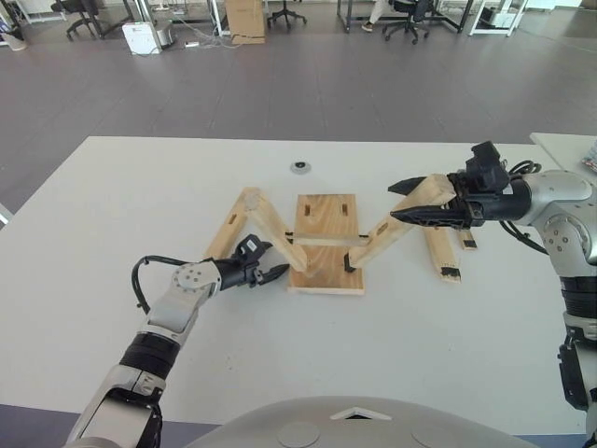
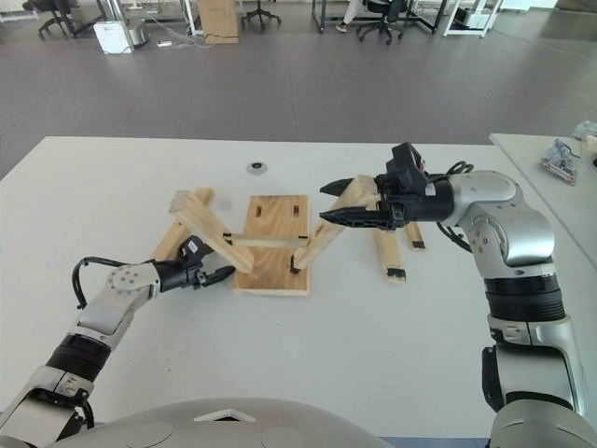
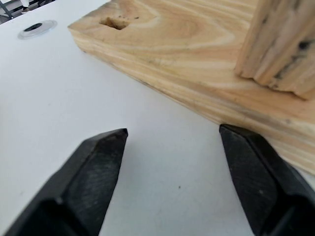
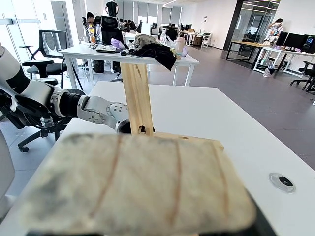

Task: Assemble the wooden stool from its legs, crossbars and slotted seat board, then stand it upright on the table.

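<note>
The black left gripper, fingers spread, sits beside the pale wooden slotted seat board. The black right gripper pinches a tilted pale wooden leg.

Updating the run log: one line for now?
seat board flat on table | left gripper open beside it | right gripper shut on leg

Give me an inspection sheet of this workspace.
Surface: white table.
Job's things: seat board flat at centre; two legs at its left, one slanting up, one lying flat; crossbar across it; right leg slants up from it; loose leg lies rightward.
Clutter: small round disc behind the board.
End effectors: left end effector open beside the board's near-left corner; right end effector shut on the right leg.
Cables: black cable loop at left wrist, black cables at right.
Surroundings: floor, office chairs, cardboard box.
</note>
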`<action>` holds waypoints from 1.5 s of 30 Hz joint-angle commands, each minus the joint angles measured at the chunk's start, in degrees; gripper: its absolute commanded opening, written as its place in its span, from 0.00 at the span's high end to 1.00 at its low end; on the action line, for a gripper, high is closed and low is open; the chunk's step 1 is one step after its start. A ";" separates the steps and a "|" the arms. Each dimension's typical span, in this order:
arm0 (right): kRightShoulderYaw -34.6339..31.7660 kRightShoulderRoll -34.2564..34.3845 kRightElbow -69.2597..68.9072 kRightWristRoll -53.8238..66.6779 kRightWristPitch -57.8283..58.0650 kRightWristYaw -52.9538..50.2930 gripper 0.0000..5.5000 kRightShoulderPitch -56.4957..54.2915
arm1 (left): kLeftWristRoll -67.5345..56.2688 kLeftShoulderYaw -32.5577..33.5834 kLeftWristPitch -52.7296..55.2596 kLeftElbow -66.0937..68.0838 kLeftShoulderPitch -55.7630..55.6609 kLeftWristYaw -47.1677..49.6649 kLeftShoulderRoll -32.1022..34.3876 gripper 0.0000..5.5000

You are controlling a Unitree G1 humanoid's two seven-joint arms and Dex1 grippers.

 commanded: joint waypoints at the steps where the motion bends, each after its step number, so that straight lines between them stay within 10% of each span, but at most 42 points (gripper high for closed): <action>1: 3.55 1.01 -0.13 -3.27 -0.19 -0.52 0.62 1.12 | 3.07 -4.08 1.28 1.67 2.54 -0.79 -2.44 0.37; 45: 16.19 4.44 3.17 -8.74 3.17 -11.22 0.63 6.84 | 5.41 -5.71 -0.75 0.62 1.15 -1.60 -2.84 0.37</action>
